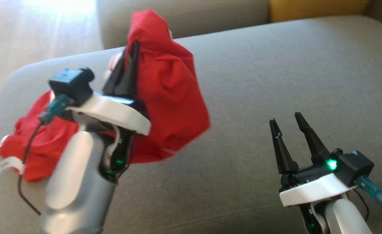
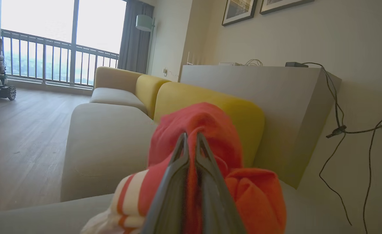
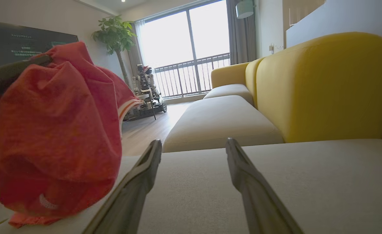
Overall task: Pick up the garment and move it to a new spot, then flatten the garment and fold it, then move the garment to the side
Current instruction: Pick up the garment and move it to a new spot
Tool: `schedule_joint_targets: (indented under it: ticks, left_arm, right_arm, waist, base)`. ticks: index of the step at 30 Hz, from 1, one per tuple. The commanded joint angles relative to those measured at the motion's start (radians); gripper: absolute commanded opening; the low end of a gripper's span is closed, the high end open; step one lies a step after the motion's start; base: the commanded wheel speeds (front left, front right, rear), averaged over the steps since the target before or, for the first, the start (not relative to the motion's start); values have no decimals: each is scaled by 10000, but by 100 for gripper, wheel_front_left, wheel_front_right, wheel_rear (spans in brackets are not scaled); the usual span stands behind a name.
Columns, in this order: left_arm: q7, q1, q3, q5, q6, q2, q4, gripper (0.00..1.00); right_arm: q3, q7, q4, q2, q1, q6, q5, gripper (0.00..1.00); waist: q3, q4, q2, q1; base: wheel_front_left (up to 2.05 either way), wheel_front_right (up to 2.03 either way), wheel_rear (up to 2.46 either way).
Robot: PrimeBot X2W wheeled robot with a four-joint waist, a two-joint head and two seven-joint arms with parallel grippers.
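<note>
The garment (image 1: 168, 94) is red cloth with white stripes, bunched up on the grey sofa seat (image 1: 275, 65). My left gripper (image 1: 130, 53) is shut on a fold of it and holds that part lifted above the cushion, while the rest trails down to the seat at the left. In the left wrist view the gripper (image 2: 191, 136) has its dark fingers pinched together with the garment (image 2: 210, 130) draped over the tips. My right gripper (image 1: 285, 118) stands open over the bare cushion to the right, with nothing between its fingers. In the right wrist view the garment (image 3: 54, 130) hangs at the left of that gripper (image 3: 194, 144).
Yellow back cushions (image 3: 321, 87) run along the sofa's far side, with another grey seat (image 3: 220, 123) beyond. A grey cabinet (image 2: 275, 107) with trailing cables stands behind the sofa. Wooden floor (image 2: 21, 136) lies past the cushion's left edge. Another robot (image 3: 145, 87) stands by the window.
</note>
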Motion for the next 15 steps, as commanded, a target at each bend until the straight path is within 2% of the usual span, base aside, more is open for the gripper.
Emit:
schedule_joint_targets:
  ticks: [1, 10, 15]
  left_arm:
    - [-178, -460, 296, 22, 86, 54, -267, 0]
    - [-1200, -1238, -229, -160, 350, -543, 1165, 0]
    - [-1739, -1858, -741, -213, 427, -638, 2905, 0]
  right_arm:
    - [228, -94, -439, -26, -441, 0, -76, 100]
    - [380, -94, -989, -26, -742, 0, -193, 100]
    - [526, -94, -1107, -26, -837, 0, -183, 100]
  waist:
    - [292, -706, 0, 0]
    - [974, -2506, 0, 0]
    - [1279, -3277, 0, 0]
  base:
    - [0, 0, 0]
    - [0, 0, 0]
    - [0, 0, 0]
